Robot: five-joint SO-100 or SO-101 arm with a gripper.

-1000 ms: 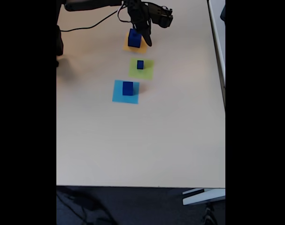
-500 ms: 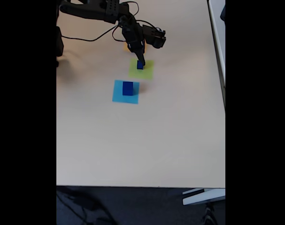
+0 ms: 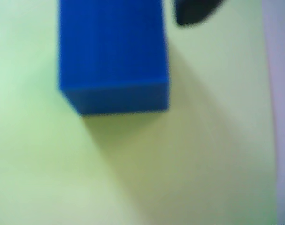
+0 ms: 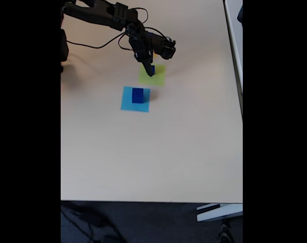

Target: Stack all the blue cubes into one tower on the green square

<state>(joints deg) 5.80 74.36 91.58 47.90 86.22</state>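
In the wrist view a dark blue cube (image 3: 113,51) rests on the green square (image 3: 133,178), very close and blurred. One dark fingertip (image 3: 194,11) stands just right of it with a small gap. In the fixed view my gripper (image 4: 150,71) reaches down over the green square (image 4: 159,78); a sliver of the small blue cube (image 4: 152,68) shows at its tip. A second blue cube (image 4: 137,95) sits on the light-blue square (image 4: 128,104), apart from the gripper. The arm hides the spot behind the green square.
The arm (image 4: 113,15) stretches in from the top left with a black cable (image 4: 95,43) trailing on the beige table (image 4: 153,152). The table's front edge lies near the bottom, its right edge (image 4: 241,101) at the far right.
My gripper has left the largest blue cube on the orange-yellow square, swung forward, and lowered onto the green square beside the small cube. The cubes on the green and light-blue squares have not moved.
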